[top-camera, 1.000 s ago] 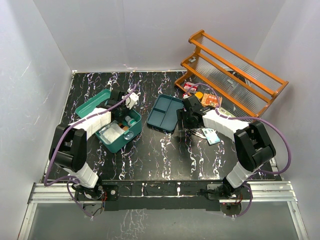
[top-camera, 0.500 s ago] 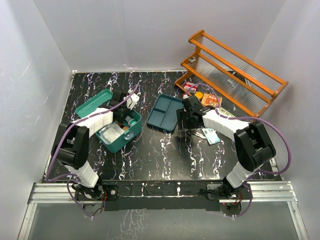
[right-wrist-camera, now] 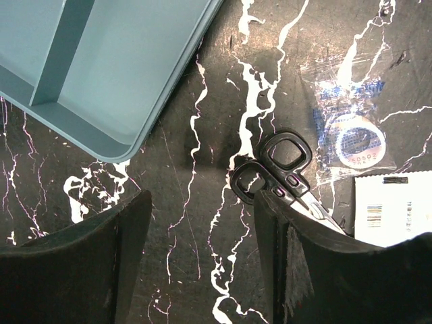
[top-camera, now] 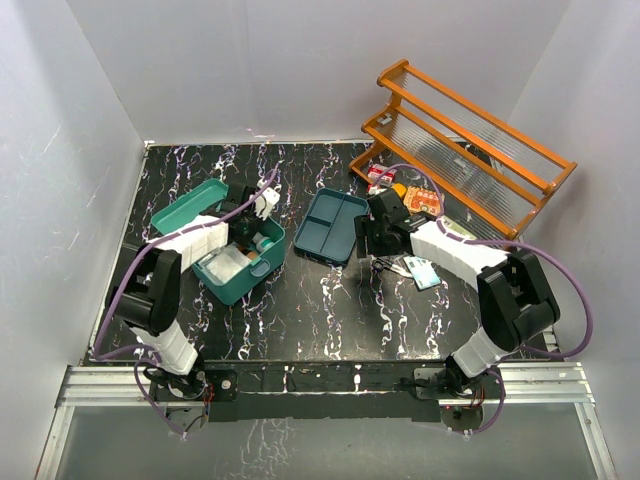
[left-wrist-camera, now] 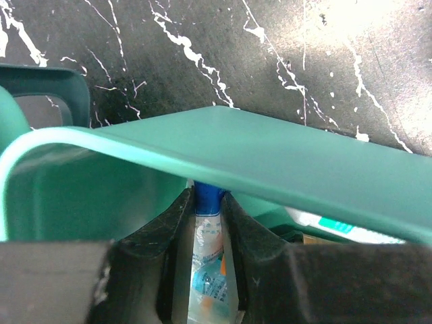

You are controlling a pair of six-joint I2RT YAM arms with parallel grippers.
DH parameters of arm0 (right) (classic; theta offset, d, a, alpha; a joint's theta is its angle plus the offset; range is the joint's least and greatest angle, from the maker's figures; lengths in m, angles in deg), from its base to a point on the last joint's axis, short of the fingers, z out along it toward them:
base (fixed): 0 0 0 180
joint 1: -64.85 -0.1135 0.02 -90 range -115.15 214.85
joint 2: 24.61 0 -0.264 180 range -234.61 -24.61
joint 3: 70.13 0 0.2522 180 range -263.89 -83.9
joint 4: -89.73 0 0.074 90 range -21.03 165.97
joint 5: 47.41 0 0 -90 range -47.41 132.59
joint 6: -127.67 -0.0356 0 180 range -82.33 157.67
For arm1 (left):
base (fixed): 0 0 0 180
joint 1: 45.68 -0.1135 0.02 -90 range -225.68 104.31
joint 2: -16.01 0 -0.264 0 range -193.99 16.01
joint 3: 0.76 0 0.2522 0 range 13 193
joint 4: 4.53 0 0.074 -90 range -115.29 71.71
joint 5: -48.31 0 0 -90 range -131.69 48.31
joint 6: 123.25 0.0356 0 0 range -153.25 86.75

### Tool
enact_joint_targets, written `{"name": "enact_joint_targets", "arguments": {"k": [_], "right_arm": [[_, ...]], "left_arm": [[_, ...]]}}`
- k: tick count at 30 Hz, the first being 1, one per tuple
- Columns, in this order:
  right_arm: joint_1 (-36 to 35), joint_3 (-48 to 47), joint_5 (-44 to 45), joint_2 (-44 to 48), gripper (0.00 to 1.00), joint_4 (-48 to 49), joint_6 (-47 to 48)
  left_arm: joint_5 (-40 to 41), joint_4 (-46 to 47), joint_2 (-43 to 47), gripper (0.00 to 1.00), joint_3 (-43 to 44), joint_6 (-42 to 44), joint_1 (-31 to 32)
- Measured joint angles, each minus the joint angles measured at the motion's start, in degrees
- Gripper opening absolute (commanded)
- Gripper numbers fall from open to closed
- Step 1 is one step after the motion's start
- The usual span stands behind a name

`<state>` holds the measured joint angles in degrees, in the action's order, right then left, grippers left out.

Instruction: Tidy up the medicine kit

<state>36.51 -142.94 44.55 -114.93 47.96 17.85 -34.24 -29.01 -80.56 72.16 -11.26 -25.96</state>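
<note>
The teal medicine kit stands open at the left, its lid laid back. My left gripper reaches down over the kit's far side. In the left wrist view the gripper is shut on a small clear tube with a blue cap, just behind the kit's teal rim. My right gripper is open and empty, low over the table beside the blue divided tray. In the right wrist view the gripper straddles bare table, with black scissors lying near its right finger.
A packet with a tape roll and a white label card lie right of the scissors. The orange tiered rack stands at the back right with small boxes in front. The kit holds white packets and a bottle.
Both arms shifted only slightly. The left gripper stays shut on the tube over the kit, and the right gripper stays open beside the tray.
</note>
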Motion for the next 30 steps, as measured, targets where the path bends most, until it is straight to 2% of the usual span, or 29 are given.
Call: {"name": "enact_joint_targets", "arguments": {"k": [2,8,13,22,30], "right_arm": [[0.0,0.2,0.0,0.4,0.60,0.0,0.0],[0.0,0.8,0.0,2.2,0.60,0.0,-0.1],[0.0,0.9,0.1,3.7,0.60,0.0,-0.2],[0.0,2.3,2.3,7.4,0.60,-0.1,-1.4],[0.0,2.5,9.9,13.3,0.61,-0.1,-5.1]], "left_arm": [[0.0,0.0,-0.5,0.20,0.1,-0.5,0.0],[0.0,-0.4,-1.7,0.38,0.5,-2.2,0.3],[-0.5,-1.5,-0.3,0.45,0.5,-3.3,0.4],[-0.8,-4.3,6.0,0.56,0.8,-7.5,0.4],[-2.8,-7.3,15.1,0.70,4.2,-15.3,0.4]]}}
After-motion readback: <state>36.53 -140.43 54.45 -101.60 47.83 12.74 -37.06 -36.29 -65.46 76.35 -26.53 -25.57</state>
